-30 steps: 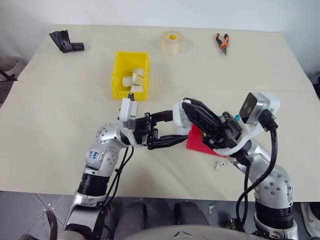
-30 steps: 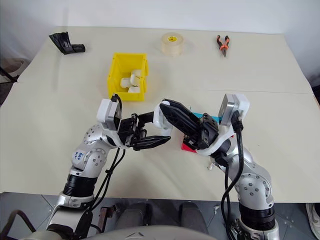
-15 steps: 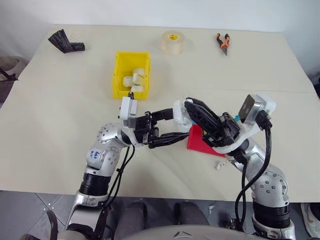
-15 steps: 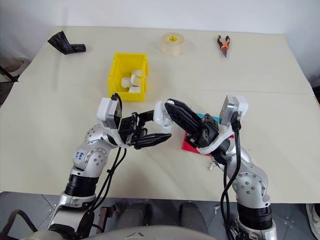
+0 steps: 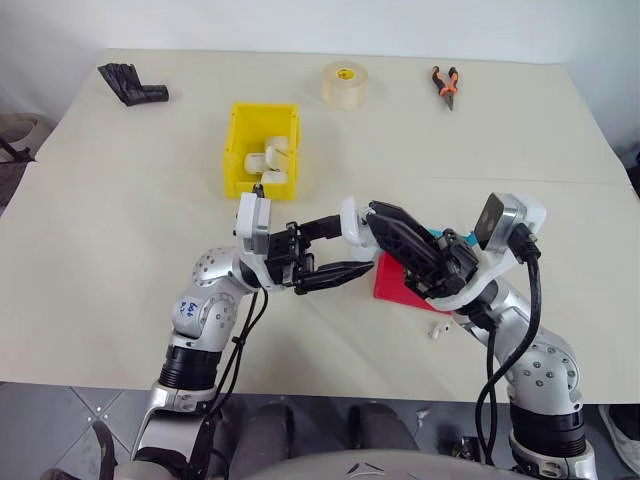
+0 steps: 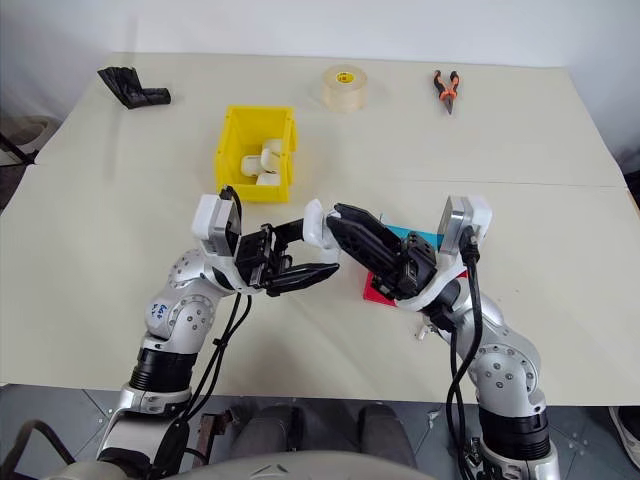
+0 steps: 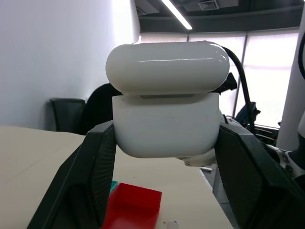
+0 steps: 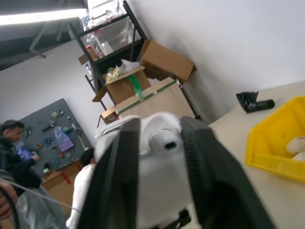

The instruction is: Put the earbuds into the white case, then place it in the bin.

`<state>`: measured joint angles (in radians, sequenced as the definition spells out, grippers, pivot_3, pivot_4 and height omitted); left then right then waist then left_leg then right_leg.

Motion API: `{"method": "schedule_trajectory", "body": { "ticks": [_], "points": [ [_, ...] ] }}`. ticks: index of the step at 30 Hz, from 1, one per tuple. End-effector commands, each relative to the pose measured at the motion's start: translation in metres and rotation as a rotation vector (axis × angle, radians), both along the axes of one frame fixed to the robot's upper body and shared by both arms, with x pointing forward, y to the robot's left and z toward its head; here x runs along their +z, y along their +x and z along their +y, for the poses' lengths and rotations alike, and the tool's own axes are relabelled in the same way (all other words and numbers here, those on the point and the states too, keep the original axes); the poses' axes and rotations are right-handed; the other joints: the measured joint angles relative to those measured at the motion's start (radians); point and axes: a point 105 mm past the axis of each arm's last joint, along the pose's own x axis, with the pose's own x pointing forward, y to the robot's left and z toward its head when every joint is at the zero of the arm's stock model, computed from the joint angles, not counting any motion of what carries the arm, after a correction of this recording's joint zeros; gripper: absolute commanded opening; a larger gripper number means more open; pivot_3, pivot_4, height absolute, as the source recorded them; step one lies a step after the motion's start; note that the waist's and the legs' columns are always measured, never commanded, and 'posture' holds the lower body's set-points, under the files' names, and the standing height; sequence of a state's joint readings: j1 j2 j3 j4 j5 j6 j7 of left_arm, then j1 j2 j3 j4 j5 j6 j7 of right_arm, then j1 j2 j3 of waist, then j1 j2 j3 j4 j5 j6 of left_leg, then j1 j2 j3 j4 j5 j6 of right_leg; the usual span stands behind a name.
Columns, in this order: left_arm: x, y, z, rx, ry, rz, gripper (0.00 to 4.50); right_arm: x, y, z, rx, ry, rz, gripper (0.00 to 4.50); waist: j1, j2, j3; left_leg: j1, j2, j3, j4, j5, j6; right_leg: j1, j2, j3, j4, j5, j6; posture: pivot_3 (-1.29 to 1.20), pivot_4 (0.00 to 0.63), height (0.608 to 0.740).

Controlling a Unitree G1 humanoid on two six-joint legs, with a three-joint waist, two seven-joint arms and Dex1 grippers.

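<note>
The white case hangs above the table's middle, clamped between the fingers of my left gripper, its lid tipped back open. My right gripper meets the case from the right, fingers closed on an earbud at its lid end. One tiny white earbud lies on the table just in front of the red tray, under my right arm. The yellow bin stands behind my left gripper and holds several white cases.
A blue tray's edge peeks out behind my right gripper. Along the table's far side lie a tape roll, orange-handled pliers and a black object. A person appears far off in the right wrist view.
My right gripper's fingers have stayed closed on an earbud at the case. The left gripper has kept the case in place.
</note>
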<state>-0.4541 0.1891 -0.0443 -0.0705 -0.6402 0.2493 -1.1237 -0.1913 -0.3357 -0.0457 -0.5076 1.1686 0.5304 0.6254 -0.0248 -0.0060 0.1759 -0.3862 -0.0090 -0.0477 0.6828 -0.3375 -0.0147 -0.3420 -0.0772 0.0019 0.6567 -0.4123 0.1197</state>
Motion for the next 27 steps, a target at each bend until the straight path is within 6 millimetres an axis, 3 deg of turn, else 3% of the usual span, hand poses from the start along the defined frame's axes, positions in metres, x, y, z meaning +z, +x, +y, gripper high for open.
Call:
{"method": "schedule_trajectory", "body": {
  "ticks": [1, 6, 7, 22, 27],
  "points": [
    [0.022, -0.009, -0.008, -0.04, -0.054, -0.093, 2.75, -0.004, -0.011, 0.014, 0.087, -0.052, 0.0, 2.69, 0.0, 0.0, 0.0, 0.0, 0.0, 0.0, 0.0, 0.0, 0.0, 0.0, 0.0, 0.0, 0.0, 0.0, 0.0, 0.0, 0.15, 0.74],
    [0.02, -0.01, -0.007, -0.038, -0.051, -0.089, 2.75, 0.004, -0.009, 0.006, 0.063, -0.051, -0.029, 4.38, 0.0, 0.0, 0.0, 0.0, 0.0, 0.0, 0.0, 0.0, 0.0, 0.0, 0.0, 0.0, 0.0, 0.0, 0.0, 0.0, 0.15, 0.74],
    [0.02, -0.01, -0.006, -0.037, -0.049, -0.088, 2.75, 0.005, -0.008, 0.005, 0.059, -0.051, -0.033, 4.45, 0.0, 0.0, 0.0, 0.0, 0.0, 0.0, 0.0, 0.0, 0.0, 0.0, 0.0, 0.0, 0.0, 0.0, 0.0, 0.0, 0.15, 0.74],
    [0.003, -0.007, 0.013, 0.009, 0.019, -0.069, 2.75, 0.011, -0.004, -0.047, -0.088, -0.187, -0.082, 4.45, 0.003, 0.0, 0.0, 0.0, 0.0, 0.0, 0.0, 0.0, 0.0, 0.001, 0.0, 0.0, -0.002, 0.0, 0.0, 0.0, 0.15, 0.74],
    [-0.009, -0.009, 0.023, 0.031, 0.077, -0.085, 2.75, -0.003, -0.006, -0.068, -0.158, -0.363, -0.049, 4.45, 0.014, 0.0, 0.0, 0.0, 0.0, 0.0, 0.0, 0.0, 0.001, 0.002, 0.0, 0.0, -0.003, 0.0, 0.0, 0.0, 0.15, 0.74]
  ]
}}
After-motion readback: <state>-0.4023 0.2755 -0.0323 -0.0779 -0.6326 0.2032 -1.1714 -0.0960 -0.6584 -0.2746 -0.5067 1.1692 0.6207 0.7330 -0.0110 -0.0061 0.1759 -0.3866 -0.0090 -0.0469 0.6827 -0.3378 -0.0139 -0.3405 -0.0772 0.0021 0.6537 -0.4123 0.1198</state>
